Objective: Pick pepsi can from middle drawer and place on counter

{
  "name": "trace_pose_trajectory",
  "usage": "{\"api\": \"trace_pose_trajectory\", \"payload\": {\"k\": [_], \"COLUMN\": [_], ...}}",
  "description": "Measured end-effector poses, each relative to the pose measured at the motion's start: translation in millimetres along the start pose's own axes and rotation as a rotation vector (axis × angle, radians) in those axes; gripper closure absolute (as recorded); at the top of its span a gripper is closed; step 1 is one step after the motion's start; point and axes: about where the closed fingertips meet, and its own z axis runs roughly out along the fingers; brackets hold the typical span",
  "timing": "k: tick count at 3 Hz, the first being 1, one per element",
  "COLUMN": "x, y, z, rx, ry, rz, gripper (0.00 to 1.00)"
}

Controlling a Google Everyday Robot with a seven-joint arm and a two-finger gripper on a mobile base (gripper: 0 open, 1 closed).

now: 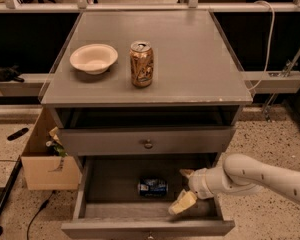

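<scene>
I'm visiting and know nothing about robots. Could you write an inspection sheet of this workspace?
Surface: large flat grey counter, worn pale front edge.
Job's things: small blue pepsi can lying on its side in the open grey middle drawer; not yet on the counter.
Clutter: cream round bowl and upright gold-brown can on the counter.
Gripper: cream two-finger gripper, open, inside the drawer, right of the pepsi can, not touching it.
Cables: white cable behind the counter, right; black cable low on the left.
Surroundings: cardboard box on the speckled floor, left of the counter.
</scene>
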Motion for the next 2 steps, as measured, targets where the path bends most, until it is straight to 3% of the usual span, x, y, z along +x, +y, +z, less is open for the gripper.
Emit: {"api": "trace_pose_trajectory", "payload": {"k": [1,2], "x": [0.2,0.4], "y": [-21.3,-24.0], "z": [15.1,17.4], "rx": [0.017,0.018], "ry": [-0.04,-0.045], "rz": [0.056,0.062], "gripper": [0.0,0.0]}}
